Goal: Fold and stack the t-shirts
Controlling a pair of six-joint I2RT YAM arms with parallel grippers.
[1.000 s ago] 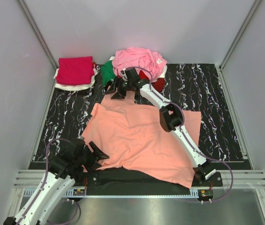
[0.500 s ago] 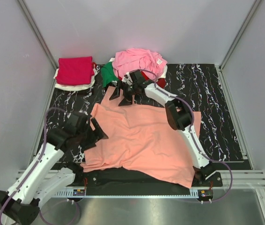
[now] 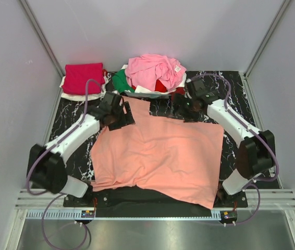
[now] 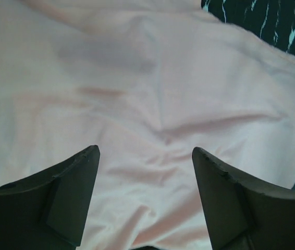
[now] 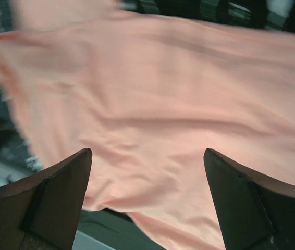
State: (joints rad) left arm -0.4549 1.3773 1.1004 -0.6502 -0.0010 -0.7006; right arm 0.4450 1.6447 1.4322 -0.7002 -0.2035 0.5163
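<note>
Lying flat — one salmon-orange t-shirt (image 3: 158,156)

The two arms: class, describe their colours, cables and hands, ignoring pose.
Left arm and right arm alike: white links, black joints, a thin lilac cable looping alongside. The left hand and right hand are black, each with two broad wedge-shaped fingers.

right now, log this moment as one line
salmon-orange t-shirt: spread on mat, unfolded | left end effector: open, at its far-left edge | right end effector: open, by its far edge | held: nothing
</note>
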